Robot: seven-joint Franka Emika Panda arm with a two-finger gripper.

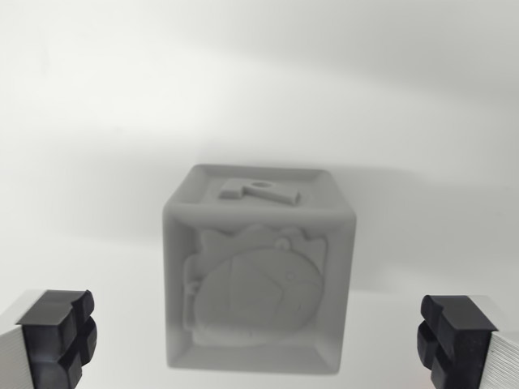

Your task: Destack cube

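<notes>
**Cube dead ahead, fingers wide, nothing held**

Gripper point(259, 340) is spread apart and empty. One black pad point(58, 336) sits at the wrist view's bottom left, the other at bottom right, well apart, clear air between them.

Cube point(259, 279) is centred between the pads and further out along the approach line. It's grey, with a raised bird-like figure on the face toward the camera and a raised letter shape on the top face. Not touching either pad. It looks slightly narrower than the finger gap, so both sides have margin.

No real long axis, it's a cube. Faces look square to the fingers, side faces roughly parallel to the pads, so I'd say no wrist twist needed.

Can't see a seam or a second block under it. The lower edge runs out near the frame bottom, so whether this is the top of a stack can't be told from here.

Surroundings: plain white surface point(97, 121), no clutter, open room on both sides and behind.

Judgement: the next move is a straight advance to bracket the cube, then close on its side faces.
</notes>
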